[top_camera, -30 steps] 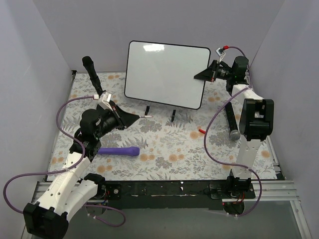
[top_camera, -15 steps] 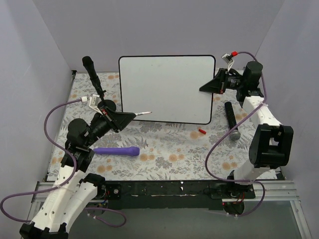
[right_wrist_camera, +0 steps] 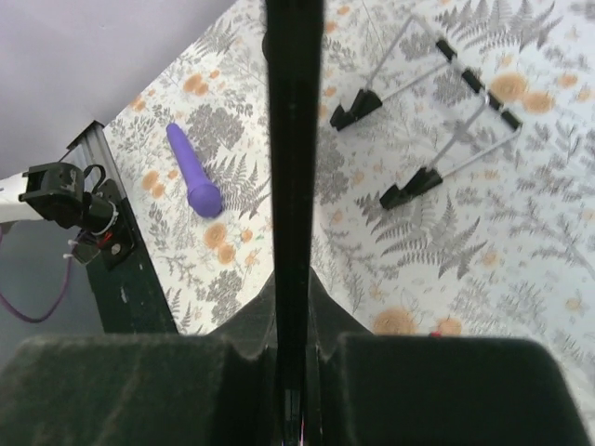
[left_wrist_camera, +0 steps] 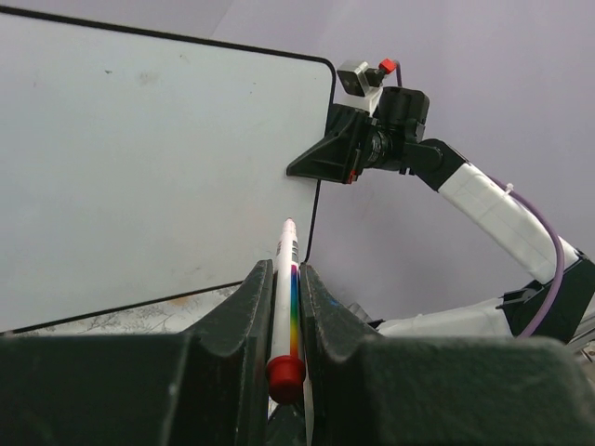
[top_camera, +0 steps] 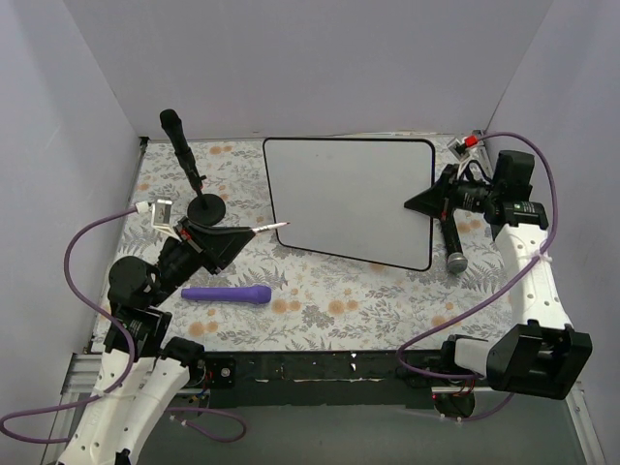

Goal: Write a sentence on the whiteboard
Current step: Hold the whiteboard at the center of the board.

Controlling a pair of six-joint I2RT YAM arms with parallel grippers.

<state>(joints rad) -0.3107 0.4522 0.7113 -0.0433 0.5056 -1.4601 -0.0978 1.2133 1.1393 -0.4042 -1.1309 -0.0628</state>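
1. A bench [top_camera: 329,315] covered with a pale cloth printed with grey ferns and orange flowers.
2. A purple stick [top_camera: 228,294] with one rounded, thicker end lies flat on the near left part of the cloth.
3. A black microphone [top_camera: 184,150] stands tilted on a round black base at the far left.
4. A second black microphone [top_camera: 449,237] lies on the right side, its grey head towards the near edge.
5. Plain lavender walls [top_camera: 320,68] close in the bench on three sides.
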